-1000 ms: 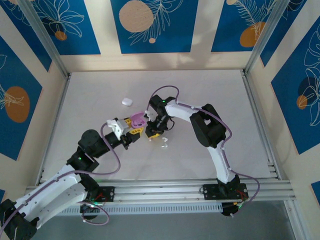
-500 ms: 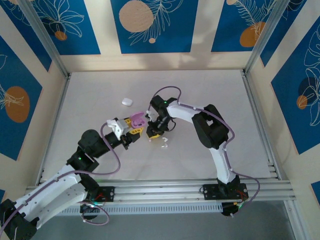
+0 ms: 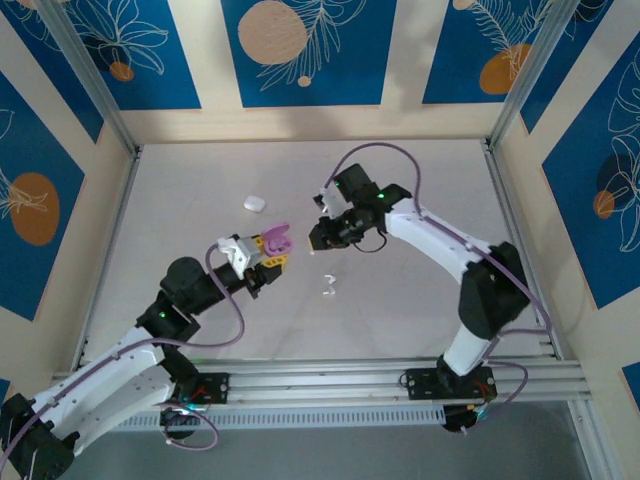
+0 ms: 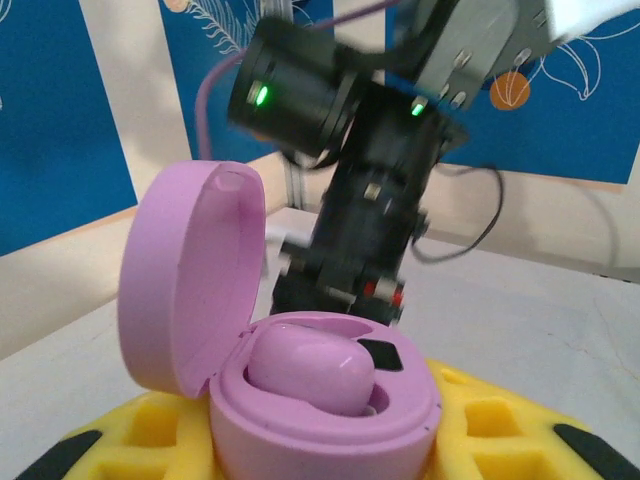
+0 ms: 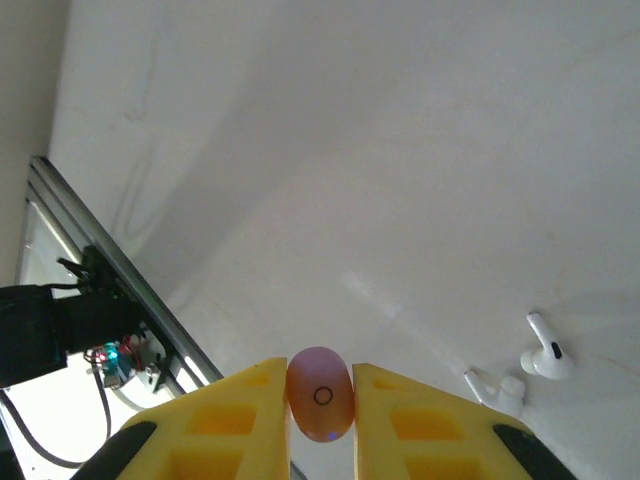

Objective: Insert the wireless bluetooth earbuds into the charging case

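1. Progress stands at roughly the midpoint for the pink set: one bud is in, and its partner is in the air and not yet seated.
2. Your left tool (image 3: 270,256) is clenched on the base of the pink case (image 4: 190,290) and holds it up off the tabletop (image 3: 180,200), with the lid hinged back and upright.
3. Look into the left wrist view: the seated pink bud (image 4: 310,372) lies in its well inside the open case. The well beside it is mostly hidden behind that bud, so you cannot tell from here whether it is free.
4. Your right tool (image 5: 320,400) is pinched on the second pink bud (image 5: 320,392), which sits squarely between the two yellow pads. From above, this tool hangs just to the right of the case, apart from it.
5. What is left for this pair, as I judge it: bring that bud over the open case, set it into the remaining well, let go, then close the lid.
6. Beyond that, two white earbuds (image 5: 545,358) lie loose on the tabletop, close together, below the raised tools in the overhead view.
7. The white case (image 3: 254,203) rests on the tabletop further back, well apart from them. It looks closed, though it is too small to be sure, so that pair appears untouched.
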You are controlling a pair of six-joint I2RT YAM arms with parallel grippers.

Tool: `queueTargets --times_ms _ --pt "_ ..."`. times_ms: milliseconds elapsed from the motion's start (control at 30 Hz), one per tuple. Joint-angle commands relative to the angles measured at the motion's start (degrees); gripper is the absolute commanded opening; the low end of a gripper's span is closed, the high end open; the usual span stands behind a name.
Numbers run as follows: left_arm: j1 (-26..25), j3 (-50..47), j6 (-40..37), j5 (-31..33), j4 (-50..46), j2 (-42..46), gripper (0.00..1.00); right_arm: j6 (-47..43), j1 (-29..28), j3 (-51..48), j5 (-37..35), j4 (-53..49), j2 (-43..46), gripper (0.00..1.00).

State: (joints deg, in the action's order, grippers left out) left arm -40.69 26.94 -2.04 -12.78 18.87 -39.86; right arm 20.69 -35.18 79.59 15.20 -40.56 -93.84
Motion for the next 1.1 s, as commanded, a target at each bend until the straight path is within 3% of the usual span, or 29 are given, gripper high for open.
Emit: queueTargets --times_ms 0,333,567,1067 --pt "-0.6 1.7 0.1 0.4 2.1 -0.5 0.30 0.7 0.2 -0.8 -2.2 -1.6 7.6 0.20" --pt "-0.6 2.2 0.7 -1.8 3.6 -2.4 0.30 -3.3 -5.2 2.1 -1.5 -2.3 18.9 0.20" --pt "-0.6 3.0 1.2 -4.9 3.7 -3.4 0.30 -5.6 -9.1 4.8 -2.1 -1.8 17.8 0.21" --pt "-0.6 3.5 2.0 -7.6 4.3 -4.1 0.30 -7.0 -11.1 7.5 -3.9 -0.6 14.6 0.21"
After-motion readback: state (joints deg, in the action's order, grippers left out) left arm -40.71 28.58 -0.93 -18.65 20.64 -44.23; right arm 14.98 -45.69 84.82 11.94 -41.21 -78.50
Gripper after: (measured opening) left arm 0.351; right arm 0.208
